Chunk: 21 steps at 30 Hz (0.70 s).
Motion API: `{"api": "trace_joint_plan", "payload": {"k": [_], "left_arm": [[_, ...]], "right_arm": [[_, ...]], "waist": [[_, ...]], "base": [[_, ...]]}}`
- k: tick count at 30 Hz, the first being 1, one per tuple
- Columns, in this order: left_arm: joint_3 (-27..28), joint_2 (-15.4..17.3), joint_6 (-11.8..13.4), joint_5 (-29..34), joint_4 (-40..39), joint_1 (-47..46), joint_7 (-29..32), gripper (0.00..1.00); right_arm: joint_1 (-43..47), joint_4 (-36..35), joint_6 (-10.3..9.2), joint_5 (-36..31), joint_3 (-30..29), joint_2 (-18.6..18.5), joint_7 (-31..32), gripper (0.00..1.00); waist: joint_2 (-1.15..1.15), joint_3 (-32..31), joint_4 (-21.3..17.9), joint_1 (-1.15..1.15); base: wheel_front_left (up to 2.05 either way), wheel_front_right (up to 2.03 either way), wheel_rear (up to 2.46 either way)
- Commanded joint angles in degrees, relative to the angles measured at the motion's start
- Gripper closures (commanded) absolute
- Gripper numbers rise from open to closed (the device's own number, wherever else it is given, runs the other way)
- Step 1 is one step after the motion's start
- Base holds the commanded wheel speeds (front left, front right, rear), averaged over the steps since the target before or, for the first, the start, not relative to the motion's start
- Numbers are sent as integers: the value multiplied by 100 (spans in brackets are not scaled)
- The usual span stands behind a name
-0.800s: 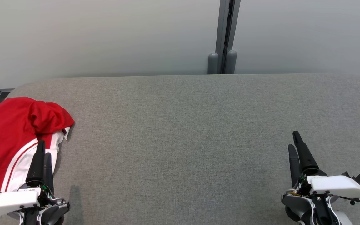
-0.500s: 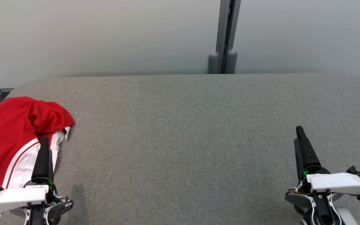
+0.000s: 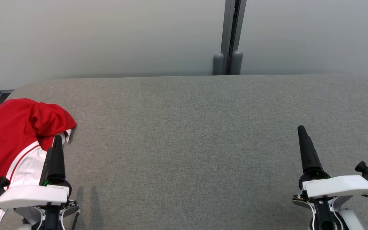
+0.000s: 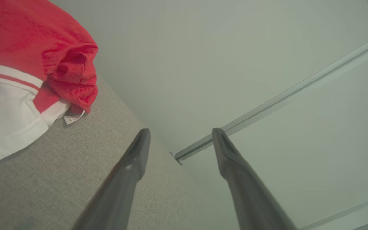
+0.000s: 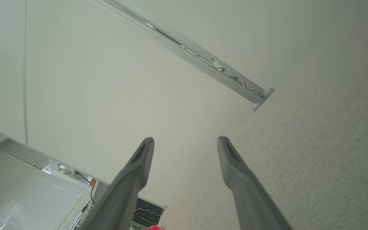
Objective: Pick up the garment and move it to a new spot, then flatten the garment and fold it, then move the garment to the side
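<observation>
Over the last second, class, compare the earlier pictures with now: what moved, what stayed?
The left tool edged forward and slightly right along the white edge of the garment; the right tool only turned in place. Both stay open, holding nothing. The garment and the grey table lie unchanged.

I have the garment [image 3: 8,134] heaped on the left end of the table [image 3: 184,127], reaching the left border of my head view. My left gripper [image 3: 56,140] sits at the near left, just beside the garment's right edge; in its wrist view the garment lies left of the fingers, apart from them. My right gripper [image 3: 300,129] is at the near right, well apart from the garment. Behind the table stands a wall [image 3: 107,35], with a post [image 3: 230,38] right of centre, its 2 feet at the table's far edge.
</observation>
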Motion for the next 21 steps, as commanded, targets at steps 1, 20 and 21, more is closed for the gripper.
{"api": "trace_joint_plan", "payload": {"k": [1,20,21], "left_arm": [[-73,76,26,268,-79,-12,-72,0],[-689,88,550,2080,409,-24,-581,0],[-712,88,577,2163,425,-28,-605,0]], "right_arm": [[-30,-94,25,-265,3,-71,-55,0],[-175,704,29,-2658,3,-219,-210,0],[-196,750,30,-2787,-15,-214,-216,0]], "waist": [[0,-3,-2,0],[0,-20,-2,0],[0,-23,1,0]], "base": [[0,0,0],[0,0,0],[0,0,0]]}}
